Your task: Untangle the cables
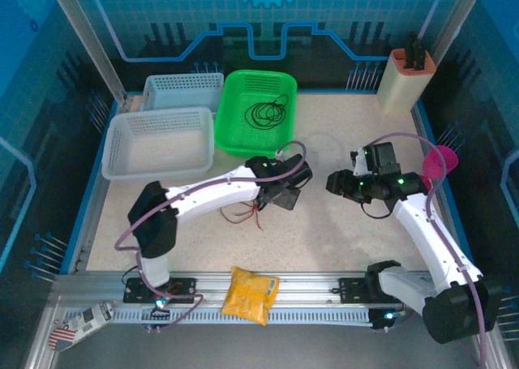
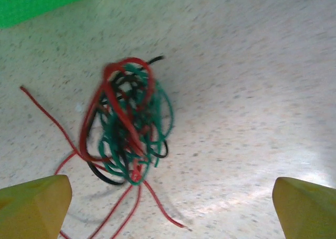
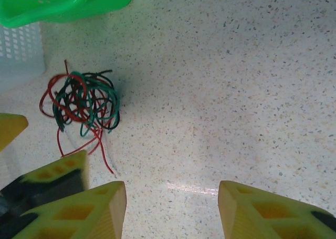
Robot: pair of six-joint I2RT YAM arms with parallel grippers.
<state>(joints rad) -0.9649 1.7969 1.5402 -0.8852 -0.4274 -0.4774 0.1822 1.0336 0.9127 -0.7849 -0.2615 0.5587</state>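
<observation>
One knotted clump of thin red, green, black wires; left gripper, right gripper both spread, empty.

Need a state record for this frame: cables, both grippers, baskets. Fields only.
cables: red, green and black, knotted in one clump on the table, loose red ends trailing out
left gripper: open wide, above the clump, nothing between the fingers
right gripper: open, holding nothing, over bare table, apart from the clump
green basket: behind the clump, holds a black cable coil
white baskets: two, left of the green one
</observation>
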